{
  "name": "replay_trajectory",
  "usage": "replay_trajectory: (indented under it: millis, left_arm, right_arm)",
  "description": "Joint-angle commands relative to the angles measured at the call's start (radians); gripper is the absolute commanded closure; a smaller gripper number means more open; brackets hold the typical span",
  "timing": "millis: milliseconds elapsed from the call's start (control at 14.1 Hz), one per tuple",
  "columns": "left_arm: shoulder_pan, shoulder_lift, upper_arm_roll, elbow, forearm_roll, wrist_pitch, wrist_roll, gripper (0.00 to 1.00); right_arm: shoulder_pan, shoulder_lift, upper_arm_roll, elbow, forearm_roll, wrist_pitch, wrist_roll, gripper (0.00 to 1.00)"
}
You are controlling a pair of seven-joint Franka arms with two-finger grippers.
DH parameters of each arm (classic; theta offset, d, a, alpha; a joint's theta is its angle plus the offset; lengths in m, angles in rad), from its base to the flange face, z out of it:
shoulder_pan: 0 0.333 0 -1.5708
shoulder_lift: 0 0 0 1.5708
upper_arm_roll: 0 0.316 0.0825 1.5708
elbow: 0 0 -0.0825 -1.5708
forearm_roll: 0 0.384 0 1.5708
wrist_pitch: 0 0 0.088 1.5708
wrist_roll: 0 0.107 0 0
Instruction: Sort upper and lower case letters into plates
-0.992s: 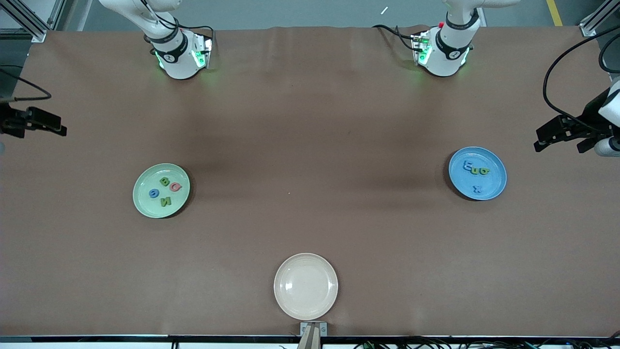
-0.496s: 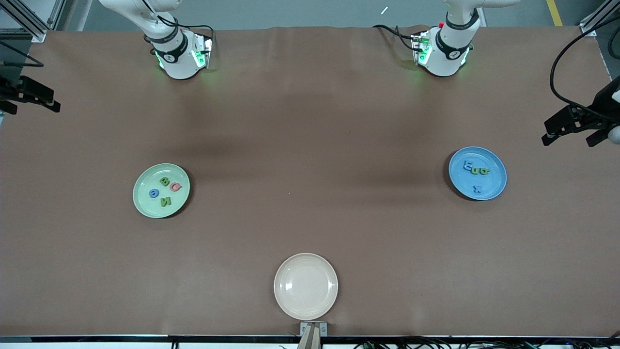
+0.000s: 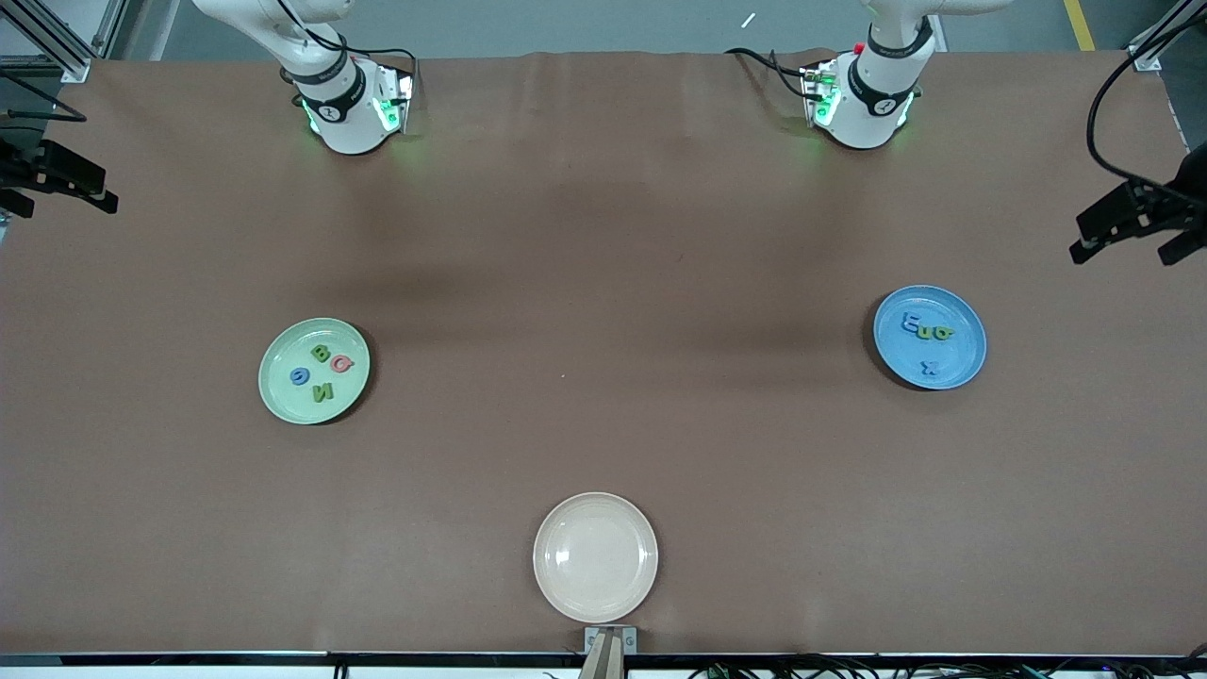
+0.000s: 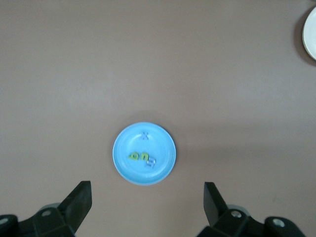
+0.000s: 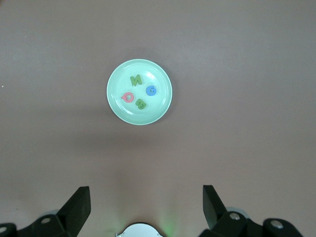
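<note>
The pale mint green plate (image 3: 275, 391) lies toward the right arm's end of the table. It holds several letters: a green B (image 3: 321, 354), a pink one (image 3: 343, 363), a blue one (image 3: 300, 376) and a green N (image 3: 322, 392). The bright blue plate (image 3: 964, 355) lies toward the left arm's end. It holds a blue E (image 3: 912, 324), green letters (image 3: 936, 332) and a blue cross-shaped x (image 3: 929, 367). My left gripper (image 3: 1127, 251) is open and empty, high over the table's edge near the blue plate (image 4: 163, 142). My right gripper (image 3: 57, 202) is open and empty, high over the other end, with the mint plate (image 5: 159, 106) in its wrist view.
An empty cream-beige plate (image 3: 595, 604) sits at the table's edge nearest the front camera, and its rim shows in the left wrist view (image 4: 311, 34). The two arm bases (image 3: 354, 104) (image 3: 863, 99) stand along the table's edge farthest from the camera.
Both grippers have drawn outward toward the table's ends and toward the bases' side, staying open. The plates and letters have not moved.
</note>
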Motion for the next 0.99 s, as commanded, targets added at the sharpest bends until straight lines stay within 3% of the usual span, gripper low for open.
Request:
replay_trajectory:
  millis: [0,283,921]
  left_arm:
    - [0.001,-0.009,0.0,0.039,-0.019,-0.062,-0.017,0.0]
    - [-0.012,-0.004,-0.018,0.036,-0.012,-0.062,-0.083,0.0]
    - [-0.007,-0.004,-0.037,0.039,-0.006,-0.062,-0.071,0.0]
  right_arm:
    - [-0.01,-0.017,0.009,-0.029,0.017,0.039,0.0,0.0]
    - [-0.007,-0.018,0.012,-0.045,0.015,0.069,-0.003,0.0]
    - [-0.01,-0.029,0.011,-0.045,0.017,-0.01,0.009,0.0]
